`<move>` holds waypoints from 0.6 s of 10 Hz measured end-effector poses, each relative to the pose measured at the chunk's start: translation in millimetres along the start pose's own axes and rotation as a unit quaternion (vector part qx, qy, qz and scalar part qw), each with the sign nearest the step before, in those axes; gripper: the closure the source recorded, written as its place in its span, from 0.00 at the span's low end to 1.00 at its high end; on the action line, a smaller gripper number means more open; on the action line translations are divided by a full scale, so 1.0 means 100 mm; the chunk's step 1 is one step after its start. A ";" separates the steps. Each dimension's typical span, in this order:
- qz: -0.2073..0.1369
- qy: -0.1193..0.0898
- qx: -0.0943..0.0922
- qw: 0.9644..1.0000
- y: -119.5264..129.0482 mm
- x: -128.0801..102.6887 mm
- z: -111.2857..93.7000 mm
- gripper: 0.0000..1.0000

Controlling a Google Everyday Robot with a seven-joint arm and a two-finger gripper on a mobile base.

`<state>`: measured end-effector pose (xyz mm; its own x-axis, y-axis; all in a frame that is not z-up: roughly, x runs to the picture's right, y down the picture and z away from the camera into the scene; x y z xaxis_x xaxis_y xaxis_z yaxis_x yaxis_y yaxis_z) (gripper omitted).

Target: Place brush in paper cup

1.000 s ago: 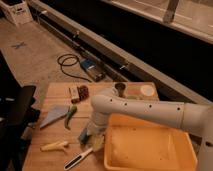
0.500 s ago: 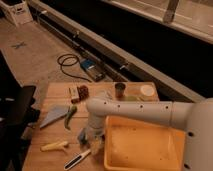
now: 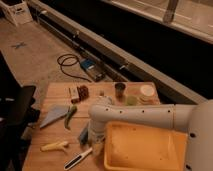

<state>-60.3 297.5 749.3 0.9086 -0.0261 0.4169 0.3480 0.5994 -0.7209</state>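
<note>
Hanging beside brush [image 3: 78, 159] head on table [image 3: 55, 94], jaws hidden by arm [image 3: 140, 117]; opening unclear.

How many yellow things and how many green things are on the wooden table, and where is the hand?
Yellow: 2 (tray, banana-shaped thing)
Green: 2 (long thing, round thing)
Total: 4
The hand hangs low over the table, at the tray's left edge, close to the brush.
</note>
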 end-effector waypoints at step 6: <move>0.015 0.003 0.026 1.000 -0.03 0.06 0.09 0.68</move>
<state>-58.2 302.4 758.5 0.9196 -0.0123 0.3927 0.3086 0.6414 -0.7024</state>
